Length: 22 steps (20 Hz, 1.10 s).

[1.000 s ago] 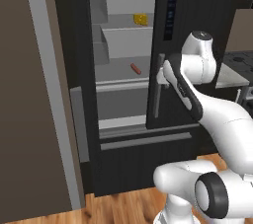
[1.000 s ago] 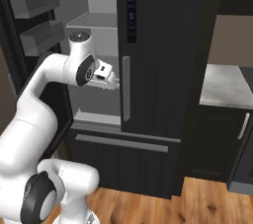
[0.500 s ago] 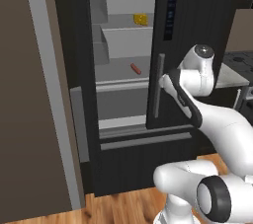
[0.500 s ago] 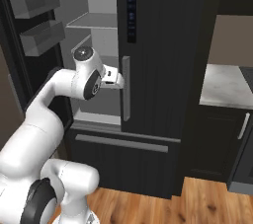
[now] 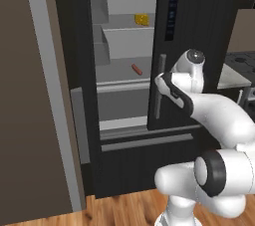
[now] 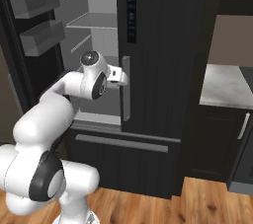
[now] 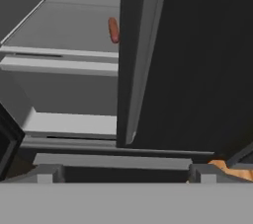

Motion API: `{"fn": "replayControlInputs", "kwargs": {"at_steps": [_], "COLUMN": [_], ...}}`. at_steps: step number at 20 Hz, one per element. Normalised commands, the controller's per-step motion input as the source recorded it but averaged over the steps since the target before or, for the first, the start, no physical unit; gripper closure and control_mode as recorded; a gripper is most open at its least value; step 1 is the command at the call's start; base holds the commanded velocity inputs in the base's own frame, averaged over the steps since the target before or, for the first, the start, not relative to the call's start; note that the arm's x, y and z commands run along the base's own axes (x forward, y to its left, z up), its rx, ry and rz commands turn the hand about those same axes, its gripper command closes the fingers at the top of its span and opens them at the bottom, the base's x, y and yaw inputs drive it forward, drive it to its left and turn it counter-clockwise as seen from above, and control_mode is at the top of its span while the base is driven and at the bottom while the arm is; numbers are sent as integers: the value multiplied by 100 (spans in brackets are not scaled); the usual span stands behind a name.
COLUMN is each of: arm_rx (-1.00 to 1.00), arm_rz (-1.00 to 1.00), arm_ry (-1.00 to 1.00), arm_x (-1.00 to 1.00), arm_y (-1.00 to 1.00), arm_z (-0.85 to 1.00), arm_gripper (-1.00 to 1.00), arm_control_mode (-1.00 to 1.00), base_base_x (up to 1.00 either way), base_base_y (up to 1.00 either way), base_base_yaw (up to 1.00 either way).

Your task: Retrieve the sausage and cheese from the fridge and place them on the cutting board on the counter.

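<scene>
Cheese (image 5: 141, 19) on fridge (image 5: 199, 31) shelf above sausage (image 5: 136, 69); counter (image 6: 225, 86) right.

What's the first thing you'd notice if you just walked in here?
The big black fridge with its left door wide open. Inside sit a yellow cheese on the upper shelf and a sausage one shelf lower. The white robot's open gripper hangs beside the shut door's grey handle.

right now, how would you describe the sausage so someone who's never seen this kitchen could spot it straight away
Start at the tall black fridge, whose left door stands open on a light grey inside. Below the top shelf that carries the yellow cheese, on the next shelf down, lies the sausage close to the closed right door's edge. It is a short reddish-brown stick, the only thing on that shelf.
</scene>
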Motion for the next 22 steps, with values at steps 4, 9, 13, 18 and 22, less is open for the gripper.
{"fn": "replayControlInputs", "kwargs": {"at_steps": [4,9,13,18,22], "arm_rx": [0,0,0,0,0], "arm_rz": [0,0,0,0,0], "arm_ry": [-6,-4,-7,-1,1], "arm_x": [42,6,25,33,36], "arm_y": [-16,-20,-4,0,-8], "arm_z": [0,-11,-20,-2,0], "arm_gripper": [-100,-100,-100,-100,-100], "arm_control_mode": [-100,-100,-100,-100,-100], "base_base_x": [0,0,0,0,0], "base_base_y": [0,0,0,0,0], "base_base_yaw": [0,0,0,0,0]}}
